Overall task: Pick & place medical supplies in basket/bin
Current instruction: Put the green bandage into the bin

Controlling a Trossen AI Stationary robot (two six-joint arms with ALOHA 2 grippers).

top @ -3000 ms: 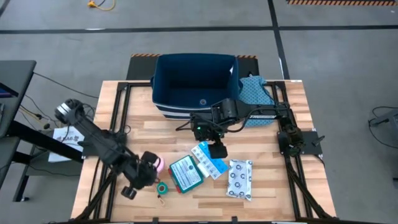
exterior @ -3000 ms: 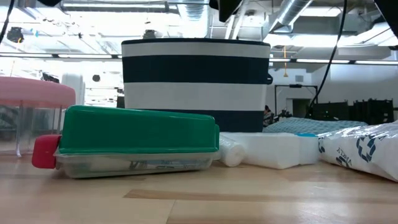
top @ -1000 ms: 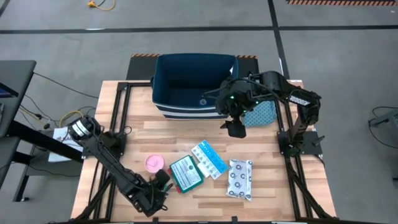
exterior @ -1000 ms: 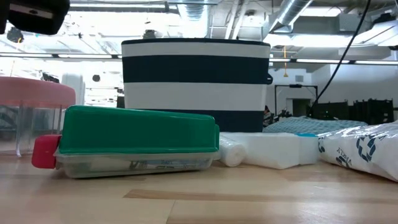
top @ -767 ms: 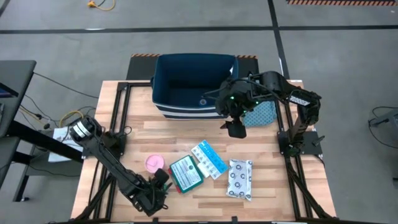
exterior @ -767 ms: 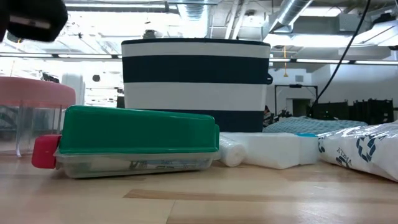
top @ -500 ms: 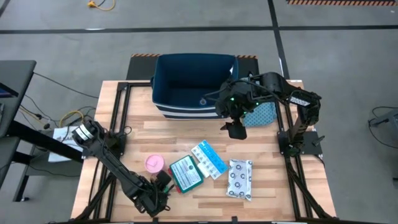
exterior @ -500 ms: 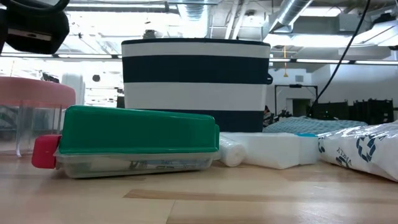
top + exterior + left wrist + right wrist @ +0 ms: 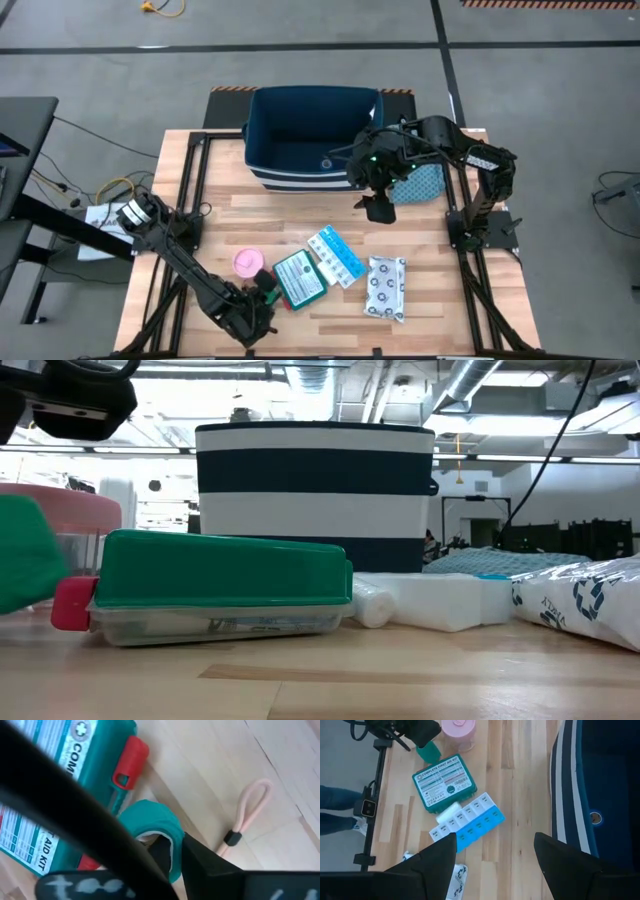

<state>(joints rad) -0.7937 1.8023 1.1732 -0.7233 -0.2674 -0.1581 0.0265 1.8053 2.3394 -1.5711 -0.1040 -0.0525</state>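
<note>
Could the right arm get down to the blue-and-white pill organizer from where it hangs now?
Probably yes. The right gripper hangs open near the bin's front wall, and the pill organizer lies uncovered on bare wood; the left gripper is busy at the green tape roll.

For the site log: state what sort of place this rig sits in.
Probably an industrial lab or workshop: bare concrete floor with hazard striping behind the wooden table, exposed ceiling ducts, and another dark workbench with cables beside it.

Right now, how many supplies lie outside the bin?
6: pink roll, green tape in the left gripper, first-aid box, small white cylinder, pill organizer, white pouch. More may be hidden.
</note>
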